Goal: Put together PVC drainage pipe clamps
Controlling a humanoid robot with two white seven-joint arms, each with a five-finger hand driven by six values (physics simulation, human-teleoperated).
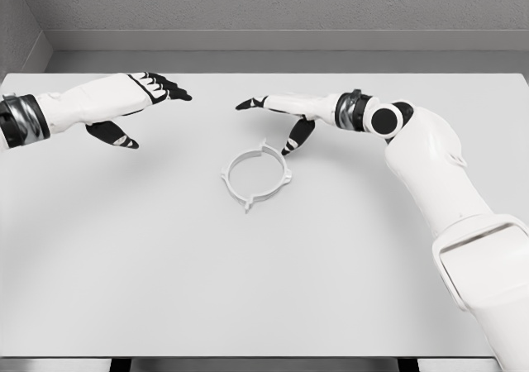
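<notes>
On the wide white table (pixel 124 264), the right hand (pixel 285 112) hovers just beyond the white plastic ring-shaped pipe clamp (pixel 256 174) near the middle, fingers spread and empty, thumb pointing down toward its rim. The left hand (pixel 136 99) hangs well apart, likewise spread and empty. This looks like the moment after release; the ring already looks assembled, and the open hands stay clear of the thin rim.

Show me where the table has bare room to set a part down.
The table is bare across its near half, below the clamp ring, and along the far edge behind both hands. It is crowded only mid-table, where the right hand hovers beside the ring and the left hand hovers upper left.
</notes>
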